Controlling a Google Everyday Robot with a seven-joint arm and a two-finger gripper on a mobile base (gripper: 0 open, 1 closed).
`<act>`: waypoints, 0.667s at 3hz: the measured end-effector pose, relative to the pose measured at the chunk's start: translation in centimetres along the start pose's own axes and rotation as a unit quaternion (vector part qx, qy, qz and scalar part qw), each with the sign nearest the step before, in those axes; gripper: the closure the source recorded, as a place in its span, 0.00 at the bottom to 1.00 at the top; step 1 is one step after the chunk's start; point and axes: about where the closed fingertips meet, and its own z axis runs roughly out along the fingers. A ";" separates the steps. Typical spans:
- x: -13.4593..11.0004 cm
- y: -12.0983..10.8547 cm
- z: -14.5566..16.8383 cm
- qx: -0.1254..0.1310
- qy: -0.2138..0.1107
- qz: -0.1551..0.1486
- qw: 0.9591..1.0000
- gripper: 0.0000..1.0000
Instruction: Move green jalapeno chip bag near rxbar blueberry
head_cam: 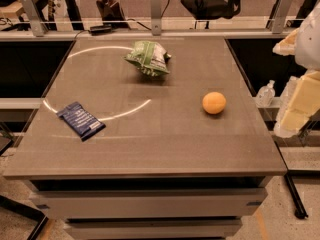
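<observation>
The pincer (299,104) hangs off the right edge of the table (165,149), clear of all items; it is released. The green jalapeno chip bag (148,58) rests far-centre, left of the pincer and beyond it. The rxbar blueberry (80,120) lies well apart, near-left of the bag.

tool (300,101) at the right edge, beside the table (150,144), cut off by the frame; print on rxbar blueberry (80,120) unreadable
</observation>
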 end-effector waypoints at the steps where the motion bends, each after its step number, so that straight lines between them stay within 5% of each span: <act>1: 0.0 0.0 0.0 0.000 0.000 0.000 1.000 0.00; 2: -1.1 -1.8 -0.3 0.034 -0.007 0.023 0.999 0.00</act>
